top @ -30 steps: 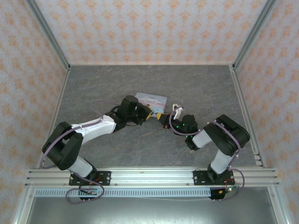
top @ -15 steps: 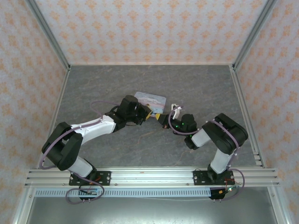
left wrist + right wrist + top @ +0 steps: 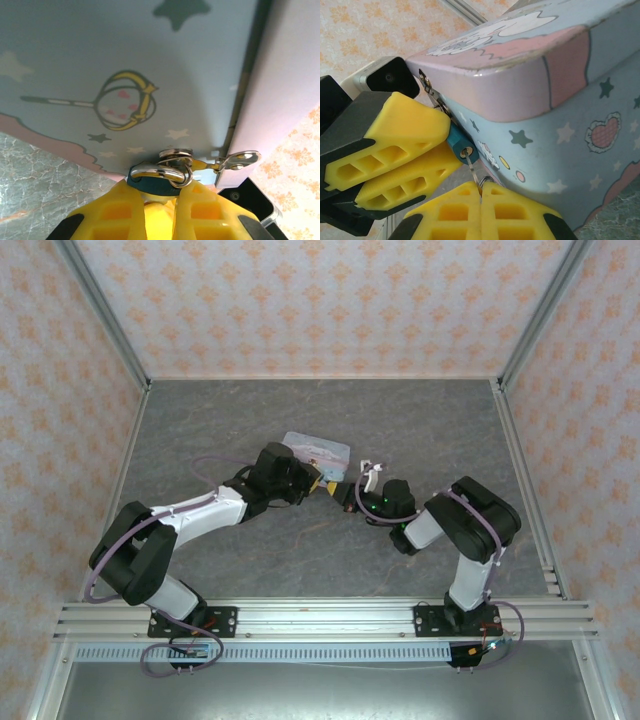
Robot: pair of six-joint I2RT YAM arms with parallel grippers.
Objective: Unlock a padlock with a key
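Near middle of surface, well apart from every edge: pastel tin. Padlock hangs at tin's front clasp, touching tin wall. Left claw clamped on padlock body. Right claw pressed together on key, just beside left claw. Key tip at padlock's keyhole.

tin glossy painted metal; padlock matt, maybe metal.

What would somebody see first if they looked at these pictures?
A pastel tin with stars and hearts sits mid-table. At its latch, the left gripper pinches a tiny teal padlock, and the right gripper holds a thin key at its keyhole.
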